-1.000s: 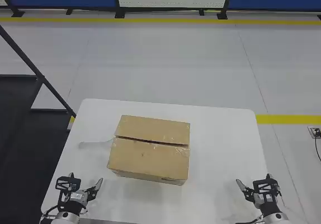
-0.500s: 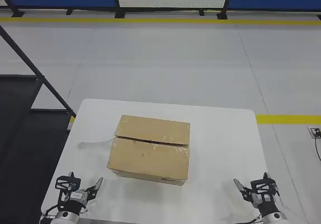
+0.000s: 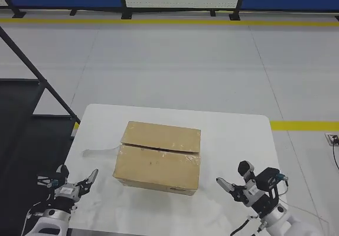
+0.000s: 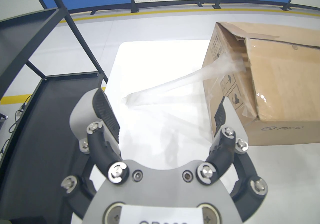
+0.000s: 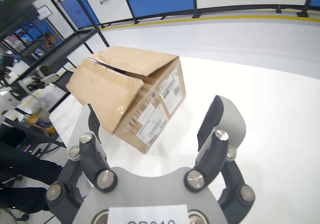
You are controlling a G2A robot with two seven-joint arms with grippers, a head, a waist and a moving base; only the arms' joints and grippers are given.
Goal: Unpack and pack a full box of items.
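Note:
A brown cardboard box (image 3: 159, 158) sits mid-table with its top flaps folded shut and a slit between them. A strip of clear tape (image 4: 172, 83) trails from the box's left end onto the table. My left gripper (image 3: 69, 182) hovers open at the front left corner, beside the box (image 4: 270, 79), holding nothing. My right gripper (image 3: 235, 180) is open at the front right, a short way from the box's labelled end (image 5: 160, 107). In the wrist views the left gripper (image 4: 162, 109) and right gripper (image 5: 152, 115) each show spread pads.
The white table (image 3: 234, 141) has free room around the box on all sides. A black metal rack (image 3: 16, 135) stands along the table's left edge, its shelf (image 4: 45, 120) close under my left gripper.
Both grippers have come up and forward from the front edge: the left one shifted slightly left, the right one moved inward toward the box's right end.

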